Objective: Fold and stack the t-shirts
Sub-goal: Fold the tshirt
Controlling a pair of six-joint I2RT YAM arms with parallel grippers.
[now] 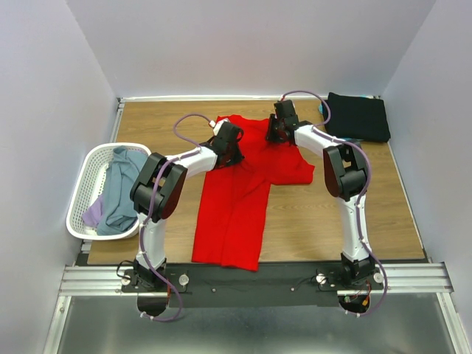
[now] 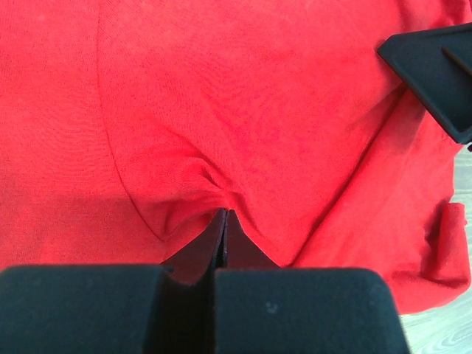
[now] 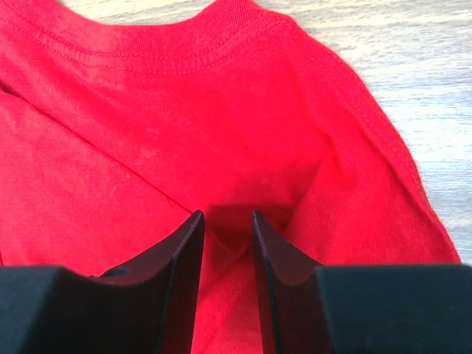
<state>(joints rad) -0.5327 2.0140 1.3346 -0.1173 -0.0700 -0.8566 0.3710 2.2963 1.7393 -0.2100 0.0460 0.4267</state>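
Observation:
A bright red t-shirt [image 1: 234, 203] lies partly folded lengthwise on the wooden table, its collar [image 3: 173, 53] toward the far side. My left gripper [image 1: 234, 158] is shut on a pinch of the red cloth [image 2: 221, 96] near the shirt's upper left, and the fabric puckers at its tips [image 2: 225, 212]. My right gripper [image 1: 274, 137] rests on the shirt just below the collar. Its jaws stand apart with a raised fold of red cloth [image 3: 184, 133] between the fingertips [image 3: 225, 214]. A folded black t-shirt [image 1: 358, 116] lies at the far right corner.
A white mesh basket [image 1: 87, 168] at the left edge holds a grey-blue shirt [image 1: 122, 184] and a lavender one [image 1: 92, 214]. A bit of teal [image 1: 322, 109] shows beside the black shirt. Bare wood [image 1: 346, 214] lies to the right of the red shirt. White walls enclose the table.

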